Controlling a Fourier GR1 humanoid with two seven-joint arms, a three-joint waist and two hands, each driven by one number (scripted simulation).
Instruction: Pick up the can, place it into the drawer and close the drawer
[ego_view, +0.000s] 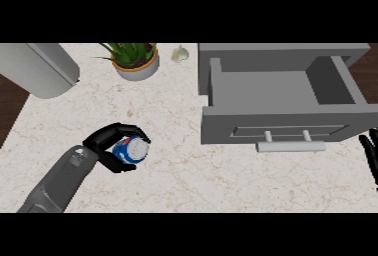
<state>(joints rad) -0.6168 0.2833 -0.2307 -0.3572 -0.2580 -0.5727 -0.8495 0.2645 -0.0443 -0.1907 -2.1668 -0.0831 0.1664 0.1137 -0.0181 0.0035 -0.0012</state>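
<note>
Head view shows the left hand (111, 145), black and glossy at the end of a grey forearm, with its fingers and thumb curled round the can (131, 150) above the counter (184, 185) toward its near left corner. The can is a small cylinder with a blue, white and red label; its round end faces up at the camera, so its long axis seems close to upright, though the tilt is hard to judge. The counter is pale speckled stone. At its far right corner sits the drawer (284, 95), a boxy matte-grey unit pulled open, hollow inside, with a pale bar handle (291, 146) on its front. The right hand (370, 157) shows only as straight dark fingers at the right edge.
</note>
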